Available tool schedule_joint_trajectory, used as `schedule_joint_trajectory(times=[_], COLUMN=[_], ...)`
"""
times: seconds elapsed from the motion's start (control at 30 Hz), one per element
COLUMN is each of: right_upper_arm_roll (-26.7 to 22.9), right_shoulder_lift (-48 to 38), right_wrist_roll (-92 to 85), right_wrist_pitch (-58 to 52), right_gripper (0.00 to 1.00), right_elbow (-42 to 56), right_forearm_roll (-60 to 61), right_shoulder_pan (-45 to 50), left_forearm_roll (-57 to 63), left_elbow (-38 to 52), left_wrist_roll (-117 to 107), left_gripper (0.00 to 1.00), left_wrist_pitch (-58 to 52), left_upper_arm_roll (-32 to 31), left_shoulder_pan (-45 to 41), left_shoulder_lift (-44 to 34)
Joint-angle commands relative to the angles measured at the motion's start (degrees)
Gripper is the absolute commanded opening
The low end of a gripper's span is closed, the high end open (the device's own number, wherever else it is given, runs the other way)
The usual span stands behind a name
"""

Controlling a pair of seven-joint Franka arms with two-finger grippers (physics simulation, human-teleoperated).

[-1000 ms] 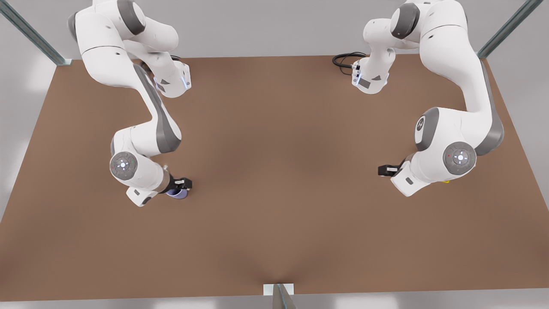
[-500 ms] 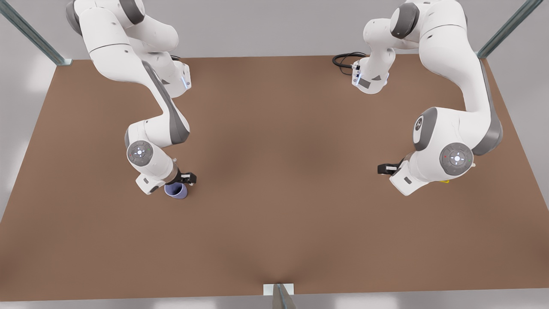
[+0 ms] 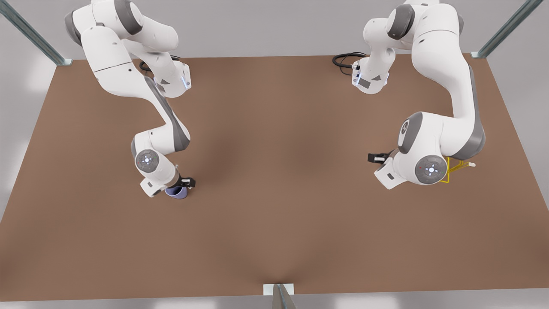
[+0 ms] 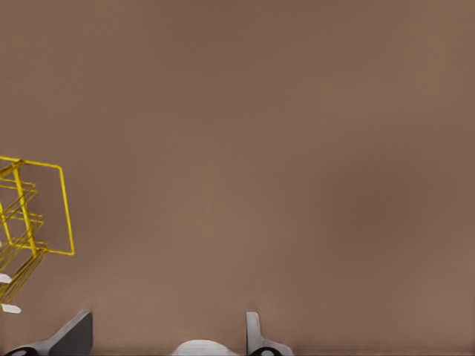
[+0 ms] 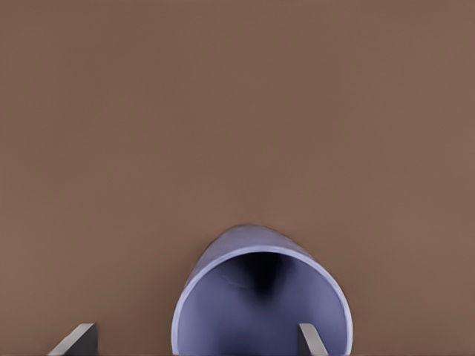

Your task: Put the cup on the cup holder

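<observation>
Front view: one cup (image 3: 176, 193) under right gripper's (image 3: 183, 183) wide jaws, left gripper (image 3: 374, 158) wide beside one cup holder (image 3: 455, 170).

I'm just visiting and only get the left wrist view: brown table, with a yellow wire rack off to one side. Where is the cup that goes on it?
Observer: The cup is far across the table, on the front view's left, right at the right gripper.
Operator: Has it been grabbed?
Observer: No. The right wrist view shows those jaws open, with the cup's open mouth facing that camera.
Operator: And the arm I'm riding on?
Observer: Its left gripper hangs at the front view's right with its jaws open. From that camera, the arm's wrist covers most of the cup holder.
</observation>
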Motion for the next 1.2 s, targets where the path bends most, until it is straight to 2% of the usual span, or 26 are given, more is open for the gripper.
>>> schedule_joint_trajectory(times=[0.0,0.07,0.13,0.2,0.23,0.27,0.3,0.33,0.5,0.63,0.7,0.77,0.83,1.03,1.17], right_upper_arm_roll=[0.03,0.12,0.12,0.12,0.12,0.12,0.12,0.12,0.20,0.56,3.28,3.81,3.89,3.63,11.27], right_shoulder_lift=[0.33,0.33,0.42,1.48,1.56,1.56,1.56,1.39,0.25,-4.06,-5.47,-4.86,-1.43,11.05,19.40], right_wrist_roll=[2.23,2.23,2.23,2.23,2.23,2.23,2.23,2.23,2.23,2.32,2.32,2.32,2.49,2.93,6.61], right_wrist_pitch=[2.59,2.94,2.94,2.94,2.94,2.94,2.94,2.86,2.86,1.98,-2.33,-7.16,-12.70,-13.67,-6.90], right_gripper=[1.00,1.00,1.00,1.00,0.97,0.53,0.25,0.21,0.21,0.21,0.21,0.21,0.21,0.21,0.21], right_elbow=[-0.27,-0.98,-1.15,-1.77,-1.77,-1.77,-1.86,-1.86,-2.30,-4.05,-3.44,2.00,12.81,30.92,37.34], right_forearm_roll=[-1.02,-1.11,-1.11,-1.82,-1.90,-1.99,-1.99,-1.99,-1.82,-1.29,-1.20,0.03,7.85,27.71,33.25], right_shoulder_pan=[-0.07,0.02,0.02,-0.07,-0.07,-0.15,-0.24,-0.59,-0.68,-1.12,-3.14,-2.97,1.16,12.94,14.26], left_forearm_roll=[0.10,-0.08,-0.61,-0.34,-0.60,-0.60,-0.78,-0.87,-0.60,-0.34,-0.34,-0.43,-0.51,-0.43,1.59], left_elbow=[0.08,0.52,1.05,1.14,1.14,1.14,1.14,1.14,1.05,0.78,0.70,0.70,0.70,0.78,0.70], left_wrist_roll=[-2.54,-1.84,-1.66,-2.10,-1.75,-2.01,-1.84,-1.83,-1.83,-1.83,-2.18,-2.36,-2.27,-1.83,-1.83], left_gripper=[1.00,1.00,1.00,1.00,1.00,1.00,1.00,1.00,1.00,1.00,1.00,1.00,1.00,1.00,1.00], left_wrist_pitch=[-2.39,-2.04,4.11,5.78,5.87,7.54,7.63,7.63,9.30,10.53,10.79,11.05,12.46,13.52,15.80], left_upper_arm_roll=[-0.05,-0.05,-0.14,-0.14,-0.22,0.04,-0.05,-0.31,-0.23,-0.23,-0.14,-0.14,-0.14,-0.14,-0.05], left_shoulder_pan=[-0.03,0.23,0.32,0.23,0.58,0.58,0.93,0.58,0.85,1.11,1.37,1.37,1.46,2.95,3.39], left_shoulder_lift=[-0.04,-0.04,0.40,0.13,-0.13,0.05,0.13,-0.04,0.13,0.84,0.93,1.45,1.80,3.56,4.97])
